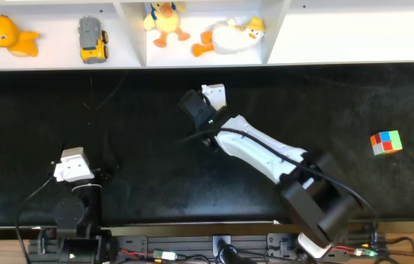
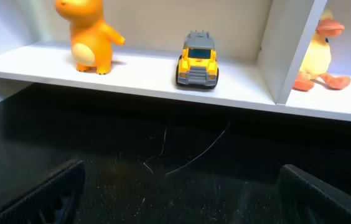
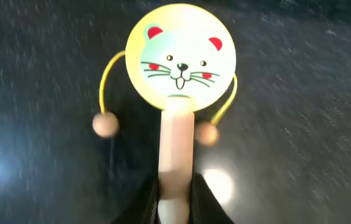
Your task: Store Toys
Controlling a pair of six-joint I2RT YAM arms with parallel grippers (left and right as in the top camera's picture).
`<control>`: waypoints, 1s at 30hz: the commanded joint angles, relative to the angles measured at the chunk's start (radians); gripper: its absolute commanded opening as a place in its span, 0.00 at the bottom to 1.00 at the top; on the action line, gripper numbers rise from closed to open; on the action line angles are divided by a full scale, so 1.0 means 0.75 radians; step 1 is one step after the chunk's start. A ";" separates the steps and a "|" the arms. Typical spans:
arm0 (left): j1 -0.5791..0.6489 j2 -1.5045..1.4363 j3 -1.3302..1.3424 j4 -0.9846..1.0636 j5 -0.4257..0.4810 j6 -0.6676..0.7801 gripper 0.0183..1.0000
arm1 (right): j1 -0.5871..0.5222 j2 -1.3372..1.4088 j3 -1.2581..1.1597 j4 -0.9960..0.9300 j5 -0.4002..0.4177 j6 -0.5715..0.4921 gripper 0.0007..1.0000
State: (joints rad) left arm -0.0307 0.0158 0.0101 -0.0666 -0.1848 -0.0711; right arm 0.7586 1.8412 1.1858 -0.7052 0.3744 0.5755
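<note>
The cat-faced rattle drum (image 3: 180, 62) hangs over the dark worktop (image 1: 141, 169), seemingly lifted clear, short of the shelf (image 1: 339, 44), its wooden handle pinched between the right gripper's (image 3: 177, 202) fingers. The left gripper (image 2: 182, 193) rests with fingers spread, facing a yellow truck (image 2: 197, 59)

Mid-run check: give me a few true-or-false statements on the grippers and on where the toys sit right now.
1. The right gripper is shut on the handle of the cat-face rattle drum. True.
2. The left gripper holds the yellow truck. False: it is open and empty, and the truck stands on the shelf.
3. The colour cube lies on the black table, on the right arm's side. True.
4. The white duck plush shares a compartment with the orange toy. False: it lies beside the yellow duck plush; the orange toy shares with the truck.
</note>
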 commanded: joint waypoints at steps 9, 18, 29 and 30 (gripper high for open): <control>0.004 -0.017 -0.003 -0.002 -0.020 0.029 1.00 | 0.009 -0.389 -0.198 -0.122 0.049 0.042 0.05; 0.004 -0.017 -0.003 -0.002 -0.020 0.029 1.00 | -0.009 -0.767 -0.434 -0.214 0.056 0.042 0.07; 0.004 -0.017 -0.003 -0.002 -0.020 0.029 1.00 | -0.260 -1.000 -0.459 -0.421 0.127 0.018 0.06; 0.004 -0.017 -0.003 -0.002 -0.020 0.029 1.00 | -0.291 -1.009 -0.459 -0.421 0.131 -0.006 0.05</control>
State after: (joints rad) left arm -0.0307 0.0158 0.0101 -0.0666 -0.1848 -0.0711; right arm 0.5854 1.1130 0.8497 -1.0206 0.4358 0.5945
